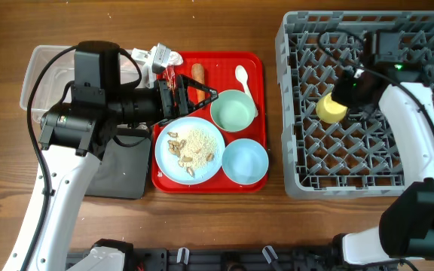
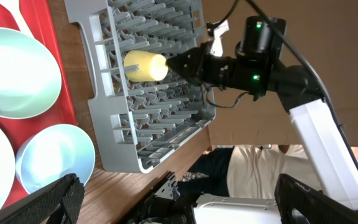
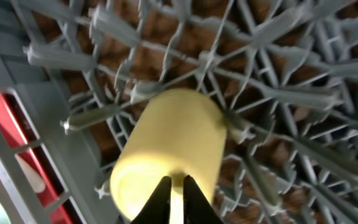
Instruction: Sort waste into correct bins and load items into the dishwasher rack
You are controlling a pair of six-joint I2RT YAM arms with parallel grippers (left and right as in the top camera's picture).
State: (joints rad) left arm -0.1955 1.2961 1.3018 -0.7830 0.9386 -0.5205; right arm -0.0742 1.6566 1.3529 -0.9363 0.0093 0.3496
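Right tool (image 1: 346, 96) just above upturned yellow cup (image 1: 328, 110) among rack (image 1: 286, 173) pegs, left tool (image 1: 204, 102) apart

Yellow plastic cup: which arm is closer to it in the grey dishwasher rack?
Right. The right gripper is just above the base of the upturned yellow plastic cup, over the grey dishwasher rack. The left gripper is open and empty over the red plastic tray, away from the rack.

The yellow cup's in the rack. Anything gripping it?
Nothing visible. The yellow cup rests upside down in the dishwasher rack, not held by the right gripper, and only bare tines lie beneath it.
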